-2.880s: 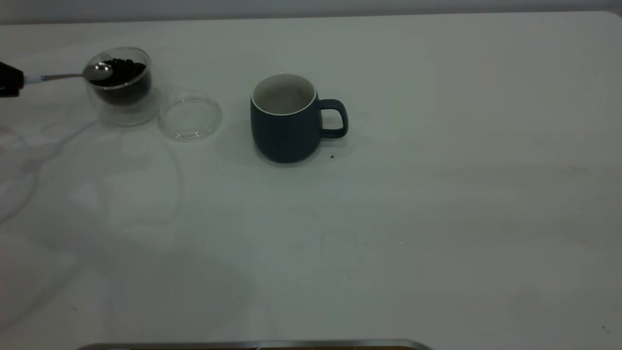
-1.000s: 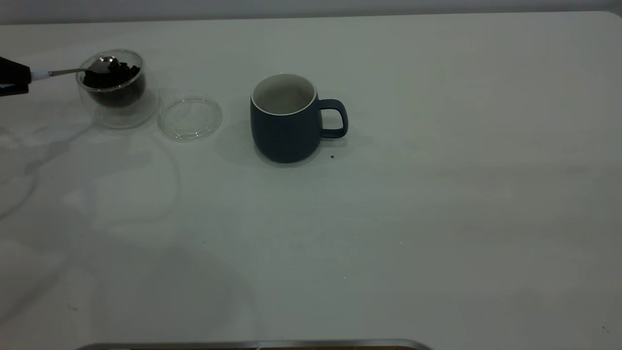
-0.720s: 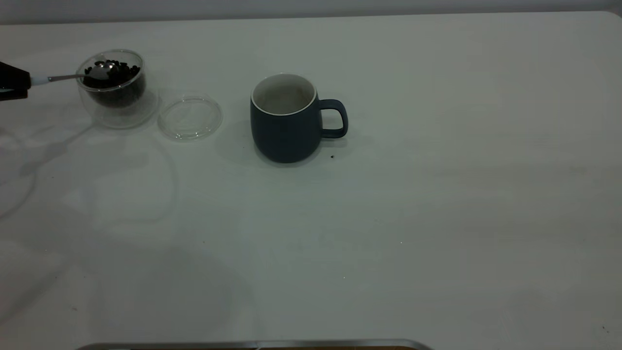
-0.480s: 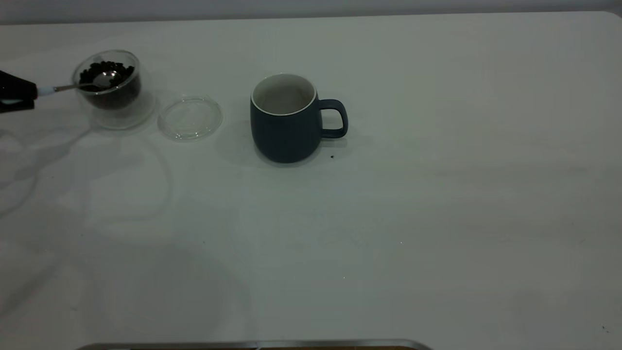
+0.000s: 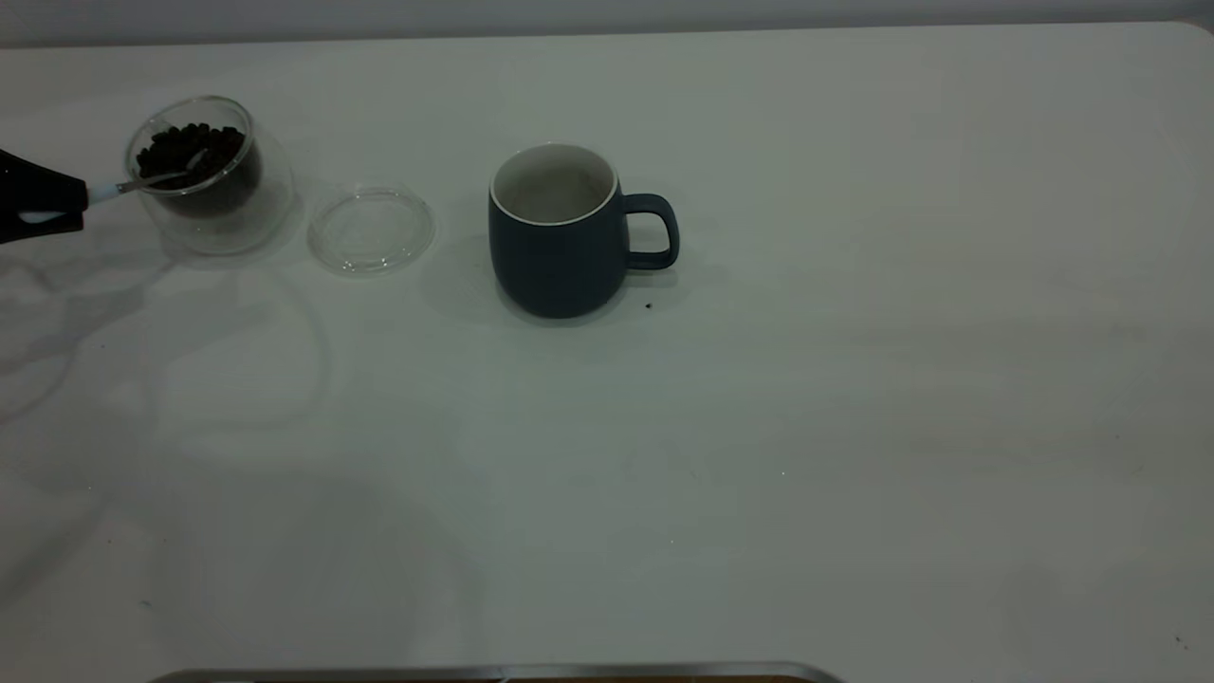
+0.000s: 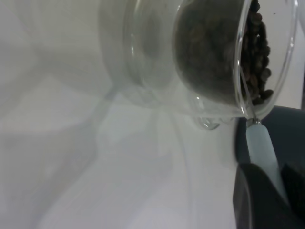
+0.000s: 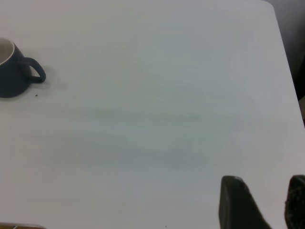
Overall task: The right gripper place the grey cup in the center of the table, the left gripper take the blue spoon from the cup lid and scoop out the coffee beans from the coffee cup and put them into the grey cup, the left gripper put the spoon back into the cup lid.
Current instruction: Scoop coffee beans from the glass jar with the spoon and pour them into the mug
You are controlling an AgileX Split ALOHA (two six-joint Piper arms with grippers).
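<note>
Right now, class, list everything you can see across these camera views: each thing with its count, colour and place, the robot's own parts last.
table: one, white, under everything.
coffee cup: one, clear glass, far left, tilted.
coffee beans: a heap, dark brown, inside the coffee cup.
blue spoon: one, pale blue handle, metal bowl among the beans.
cup lid: one, clear, between the two cups.
grey cup: one, dark blue-grey, white inside, near centre, upright.
left tool: black, left edge, gripping the spoon handle.
right tool: black, open, over bare table.

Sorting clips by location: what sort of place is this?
Probably a lab test bench, not a kitchen: a white table holds a grey cup, a coffee cup of beans and a lid, worked by a black robot pincer.
</note>
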